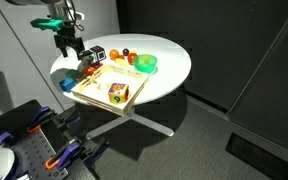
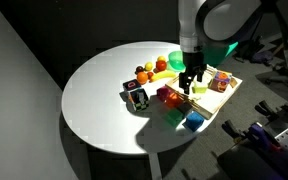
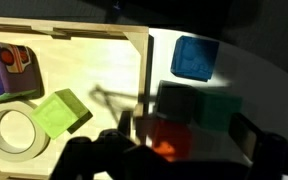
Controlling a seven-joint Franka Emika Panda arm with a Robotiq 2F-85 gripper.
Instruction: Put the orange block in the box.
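The orange block (image 3: 167, 140) sits on the white table just outside the wooden box (image 3: 144, 60), beside a dark green block (image 3: 219, 108). It also shows in both exterior views (image 1: 87, 69) (image 2: 168, 96). My gripper (image 3: 184, 130) is open and high over the block. The gripper shows at the box's edge in one exterior view and up and left of the box in the other. The box (image 1: 134, 100) (image 2: 229, 88) holds a green block (image 3: 62, 112), a tape roll (image 3: 12, 130) and a coloured toy.
A blue block (image 3: 194, 57) (image 2: 193, 120) lies on the table near the box. A green bowl (image 1: 145, 64) (image 2: 176, 59), small fruit toys and a black-and-white cube (image 2: 137, 97) stand on the round table (image 1: 174, 65). The table edge is close.
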